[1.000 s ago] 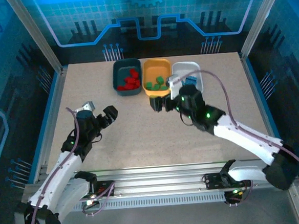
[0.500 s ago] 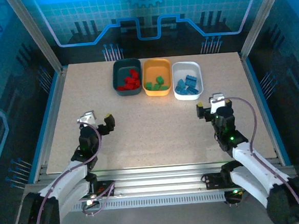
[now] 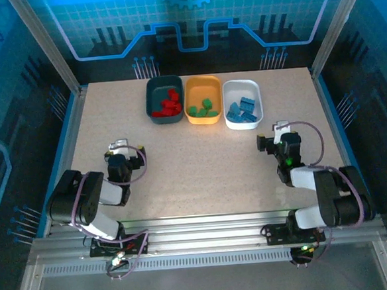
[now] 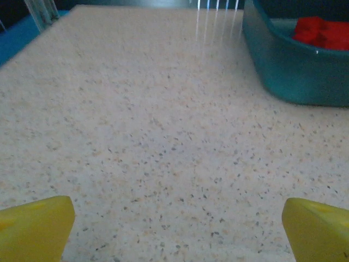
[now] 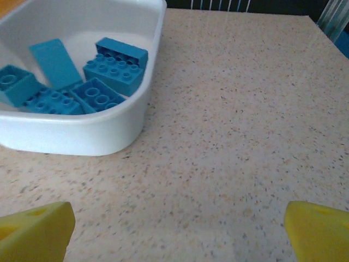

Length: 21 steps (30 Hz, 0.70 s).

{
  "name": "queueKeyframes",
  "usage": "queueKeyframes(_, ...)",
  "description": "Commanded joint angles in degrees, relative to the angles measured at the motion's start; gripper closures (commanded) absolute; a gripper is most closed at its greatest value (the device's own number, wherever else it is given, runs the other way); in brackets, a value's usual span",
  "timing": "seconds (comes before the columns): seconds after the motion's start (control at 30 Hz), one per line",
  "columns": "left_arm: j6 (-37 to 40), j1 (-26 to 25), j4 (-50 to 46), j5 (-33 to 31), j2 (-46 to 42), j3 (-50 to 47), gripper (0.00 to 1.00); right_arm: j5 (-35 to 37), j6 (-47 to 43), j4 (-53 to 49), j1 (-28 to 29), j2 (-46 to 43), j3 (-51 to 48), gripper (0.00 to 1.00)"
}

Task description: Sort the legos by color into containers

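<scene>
Both grippers are spread wide and hold nothing. The left gripper (image 3: pixel 127 153) sits low over the near left part of the table, with bare tabletop between its jaws in the left wrist view (image 4: pixel 177 229). The right gripper (image 3: pixel 271 139) sits low on the near right side, and its own camera (image 5: pixel 177 229) likewise shows bare tabletop between its jaws.

All the bricks in view lie in the trays. Red bricks (image 3: pixel 167 105) sit in the teal tray (image 3: pixel 151 88), green bricks (image 3: pixel 204 108) in the orange tray (image 3: pixel 201 79), and blue bricks (image 3: pixel 241 110) in the white tray (image 3: pixel 241 83). The three trays stand side by side in a row at the far middle of the table (image 3: pixel 202 171), teal on the left, orange in the middle, white on the right, the white one close to the right gripper.

From the right wrist, the blue bricks (image 5: pixel 114 65) lie jumbled, only some of them studs up, against the near wall of the white tray (image 5: pixel 82 136). From the left wrist, the red bricks (image 4: pixel 319 33) show above the rim of the teal tray (image 4: pixel 289 76), off to the upper right.
</scene>
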Motion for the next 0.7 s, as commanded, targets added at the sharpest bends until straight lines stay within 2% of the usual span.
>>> queueKeyframes(0.0,-0.67,3.19,-8.05,9.09,-0.66,9.25,0.01,-6.98,-2.24,4.59,0.23,5.89,4.65,0.0)
queueKeyframes(0.03,-0.97,3.31,-10.91,9.56,-1.47,9.61,0.01,-6.8,-3.59,-1.65,1.67,5.03,6.77,0.0)
queueKeyframes(0.07,-0.77,3.42,-8.06,9.38,-0.65,9.12,0.01,-7.2,-3.84,1.99,1.54,5.77,5.76,0.0)
queueKeyframes(0.1,-0.94,3.42,-8.77,9.35,-0.95,9.12,0.01,-7.53,-3.58,-0.47,1.44,5.25,6.46,0.0)
queueKeyframes(0.67,0.98,2.27,-8.96,10.34,-0.77,9.45,0.01,-7.75,-3.67,0.24,1.33,5.42,6.33,0.0)
